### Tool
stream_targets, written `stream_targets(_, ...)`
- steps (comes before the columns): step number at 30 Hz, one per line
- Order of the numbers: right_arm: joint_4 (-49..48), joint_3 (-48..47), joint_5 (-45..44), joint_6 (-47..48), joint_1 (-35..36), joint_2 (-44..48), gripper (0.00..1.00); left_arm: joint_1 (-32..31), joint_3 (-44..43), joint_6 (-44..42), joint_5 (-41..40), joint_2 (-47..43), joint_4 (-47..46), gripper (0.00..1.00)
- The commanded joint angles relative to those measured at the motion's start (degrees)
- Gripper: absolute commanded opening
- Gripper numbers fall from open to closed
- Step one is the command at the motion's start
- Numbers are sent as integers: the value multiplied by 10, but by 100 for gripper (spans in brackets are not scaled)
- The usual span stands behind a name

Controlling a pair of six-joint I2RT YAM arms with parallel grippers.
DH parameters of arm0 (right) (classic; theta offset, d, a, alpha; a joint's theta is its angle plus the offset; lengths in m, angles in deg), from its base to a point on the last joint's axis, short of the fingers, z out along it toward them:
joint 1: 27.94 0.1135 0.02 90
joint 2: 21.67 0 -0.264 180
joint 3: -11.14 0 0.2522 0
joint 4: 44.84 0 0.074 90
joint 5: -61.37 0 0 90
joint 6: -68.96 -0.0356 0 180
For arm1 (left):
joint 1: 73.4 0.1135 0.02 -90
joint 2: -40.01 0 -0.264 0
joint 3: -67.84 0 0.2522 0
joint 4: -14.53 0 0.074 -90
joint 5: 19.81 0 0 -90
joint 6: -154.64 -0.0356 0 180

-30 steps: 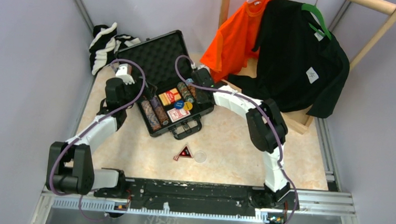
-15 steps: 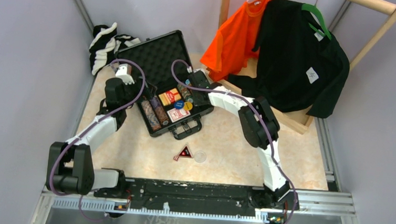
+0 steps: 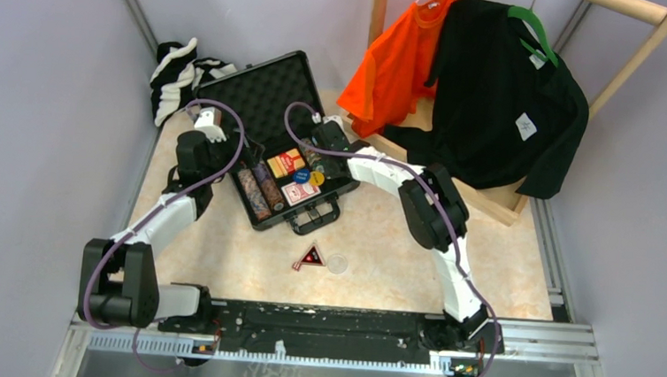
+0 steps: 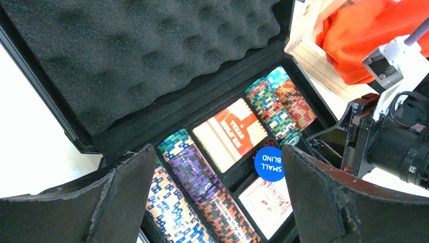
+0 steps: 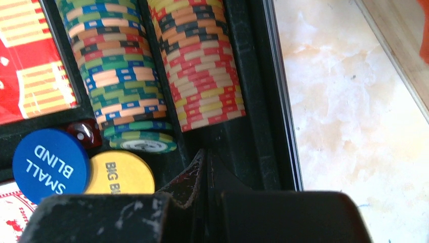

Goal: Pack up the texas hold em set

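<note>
The black briefcase (image 3: pixel 268 209) lies open at the table's far middle, its foam lid (image 3: pixel 261 95) tilted back. It holds rows of multicoloured poker chips (image 4: pixel 202 177), red card decks (image 4: pixel 233 134), a blue "small blind" disc (image 4: pixel 269 163) and a yellow "big blind" disc (image 5: pixel 119 174). My left gripper (image 4: pixel 217 202) is open and empty, hovering above the case's left side. My right gripper (image 5: pixel 205 169) is shut and empty, its tips in the case just below the right chip rows (image 5: pixel 202 66). A black-red triangle (image 3: pixel 310 257) and a clear disc (image 3: pixel 337 263) lie on the table in front of the case.
A striped cloth (image 3: pixel 178 76) lies at the far left behind the lid. An orange shirt (image 3: pixel 401 56) and a black shirt (image 3: pixel 505 94) hang on a wooden rack (image 3: pixel 497 204) just right of the case. A red die (image 5: pixel 83 132) sits by the blue disc.
My right gripper has moved a little down, by the case's right chip rows. My left arm has not moved.
</note>
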Motion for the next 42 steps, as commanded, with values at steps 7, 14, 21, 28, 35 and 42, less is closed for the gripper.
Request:
stream_targets(7, -41, 47, -19, -4, 16, 81, 0, 4, 7, 4, 16, -5, -18, 98)
stream_targets(14, -39, 42, 5, -2, 18, 81, 0, 4, 6, 3, 16, -3, -18, 98)
stream_targets(21, -39, 42, 20, -4, 31, 58, 0, 4, 5, 3, 17, 1, -20, 98)
stream_targets(28, -39, 33, 37, -7, 38, 34, 0, 5, 3, 2, 16, 0, -17, 98)
stream_targets(35, -42, 16, 48, -9, 47, 21, 0, 5, 3, 0, 15, 1, -16, 98)
stream_targets(42, -39, -3, 48, -4, 63, 38, 0, 5, 0, 2, 18, 9, -18, 98)
